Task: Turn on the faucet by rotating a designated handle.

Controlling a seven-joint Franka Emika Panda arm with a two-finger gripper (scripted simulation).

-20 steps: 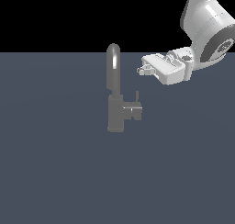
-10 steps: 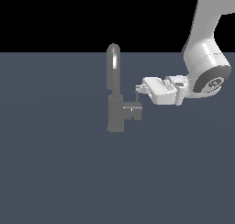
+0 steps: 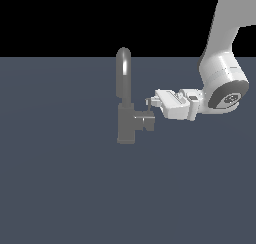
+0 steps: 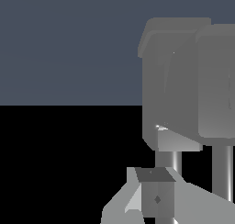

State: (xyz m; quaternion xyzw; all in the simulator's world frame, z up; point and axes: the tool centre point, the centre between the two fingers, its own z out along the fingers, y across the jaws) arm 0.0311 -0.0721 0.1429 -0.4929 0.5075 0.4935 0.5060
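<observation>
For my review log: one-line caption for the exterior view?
Panda claw reaches the handle of the grey faucet.

A flat, dark slate-grey worktop carries the grey faucet, which stands upright roughly midway, seemingly nearer the far edge.

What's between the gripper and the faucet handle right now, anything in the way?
Nothing visible. In the exterior view the gripper sits right at the handle, beside the thin lever pin, with no other object between them. Contact can't be confirmed from these views.
</observation>
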